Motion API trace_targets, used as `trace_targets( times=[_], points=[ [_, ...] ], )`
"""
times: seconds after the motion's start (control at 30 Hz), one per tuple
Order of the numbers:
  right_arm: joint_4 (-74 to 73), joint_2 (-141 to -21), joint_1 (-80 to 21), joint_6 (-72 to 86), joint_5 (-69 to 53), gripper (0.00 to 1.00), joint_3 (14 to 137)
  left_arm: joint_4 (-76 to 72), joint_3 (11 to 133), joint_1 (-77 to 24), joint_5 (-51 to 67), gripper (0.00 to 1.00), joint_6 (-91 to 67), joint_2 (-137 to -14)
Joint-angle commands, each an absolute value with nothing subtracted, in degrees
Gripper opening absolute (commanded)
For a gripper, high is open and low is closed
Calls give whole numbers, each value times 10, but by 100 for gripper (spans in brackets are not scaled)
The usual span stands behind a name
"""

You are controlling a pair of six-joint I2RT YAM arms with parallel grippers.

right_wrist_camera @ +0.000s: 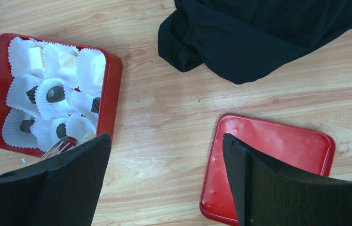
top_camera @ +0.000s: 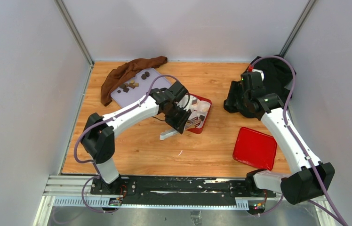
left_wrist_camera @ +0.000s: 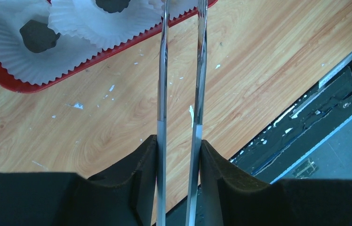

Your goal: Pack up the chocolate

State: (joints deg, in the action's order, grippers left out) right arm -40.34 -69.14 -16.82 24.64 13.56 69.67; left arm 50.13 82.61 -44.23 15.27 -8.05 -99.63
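Several dark chocolate pieces lie on a lilac board at the back left. More chocolate, dark and cream, sits in white paper cups inside a red tray. My left gripper is shut on metal tongs, whose two blades run up to the tray's near edge beside a cup holding a dark piece. The tongs' slotted tip shows over the tray. My right gripper hangs open above bare wood between the tray and a red lid, holding nothing.
A brown cloth lies behind the lilac board. A black cloth is bunched at the back right by the right arm. The red lid lies at the near right. White crumbs dot the wood near the tray. Grey walls enclose the table.
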Motion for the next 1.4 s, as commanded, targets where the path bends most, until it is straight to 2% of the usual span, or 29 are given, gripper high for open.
trace_targets(
  times=[0.0, 0.03, 0.07, 0.3, 0.53, 0.6, 0.7, 0.8, 0.93, 1.03, 1.13, 1.2, 1.37],
  points=[
    [-415, -685, -164, 243, 141, 92, 702, 514, 830, -444, 149, 6, -72, -934],
    [-416, -687, -164, 243, 141, 92, 702, 514, 827, -444, 143, 0, -69, -921],
    [-415, -688, -164, 243, 140, 92, 702, 515, 821, -444, 133, 0, -67, -905],
    [-412, -693, -164, 244, 127, 92, 702, 517, 802, -435, 82, 0, -76, -865],
    [-413, -671, -164, 241, 139, 92, 684, 494, 723, -338, 60, 0, -95, -806],
    [-413, -662, -164, 242, 142, 92, 675, 493, 697, -330, 19, 0, -89, -786],
    [-413, -656, -163, 242, 142, 92, 667, 436, 634, -328, -49, 0, -94, -761],
    [-414, -658, -164, 242, 139, 92, 667, 346, 564, -316, -63, 0, -120, -756],
    [-421, -650, -163, 236, 144, 93, 663, 310, 545, -309, -105, 0, -148, -784],
    [-442, -650, -164, 214, 145, 93, 655, 308, 548, -294, -115, 28, -151, -796],
    [-482, -647, -163, 220, 169, 93, 634, 313, 553, -285, -107, 60, -143, -797],
    [-486, -641, -163, 220, 164, 92, 604, 329, 569, -285, -107, 68, -137, -795],
    [-508, -671, -163, 257, 151, 81, 544, 369, 642, -285, -115, 74, -132, -775]
  ],
)
